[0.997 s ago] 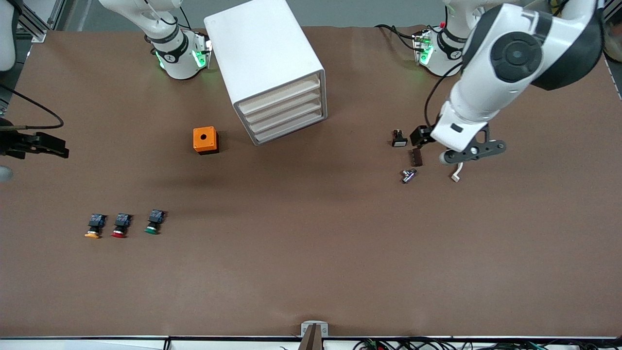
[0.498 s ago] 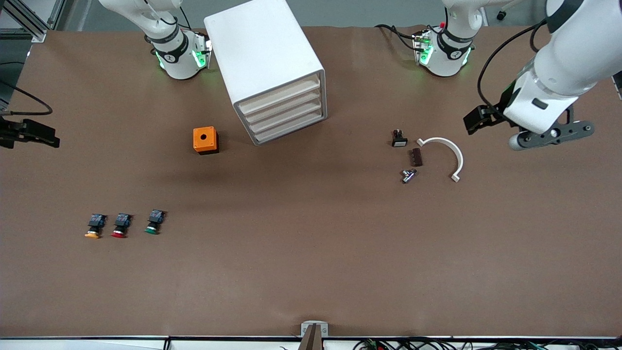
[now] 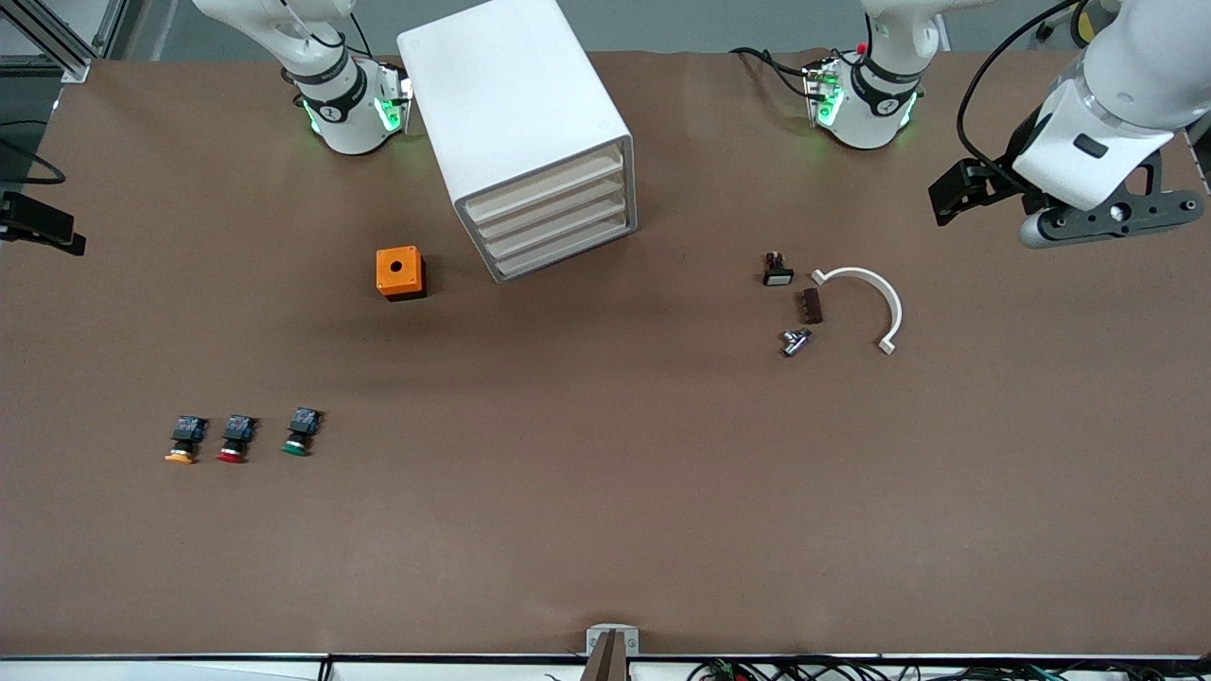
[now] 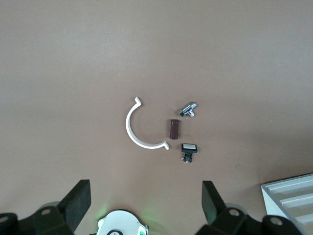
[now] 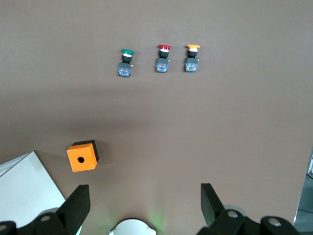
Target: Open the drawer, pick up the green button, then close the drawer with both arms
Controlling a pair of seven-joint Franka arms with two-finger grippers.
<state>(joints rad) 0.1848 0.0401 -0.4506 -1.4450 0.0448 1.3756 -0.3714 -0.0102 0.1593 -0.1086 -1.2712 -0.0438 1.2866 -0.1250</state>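
Right now both arms sit high and wide, nothing in hand. The left gripper hangs over the left arm's end of the table, fingers spread as wide as they go and empty; under it lie a white curved clip, a small brown block, a metal fitting and a little black switch, clustered close together. The right gripper is out at the right arm's end, only a black tip of it showing at the edge of the front view, jaws fully parted too, gripping nothing.

The cabinet stands between the two bases, its front angled toward the camera, and the drawer, lowest of the stack, is flush and shut. The button with the green cap lies on the open table, well nearer the camera than the cabinet, beside a red-capped one and an orange-capped one in a tidy row. An orange box sits near the cabinet.

My read: nothing has begun, and the wide-open fingers look ready for the drawer front.
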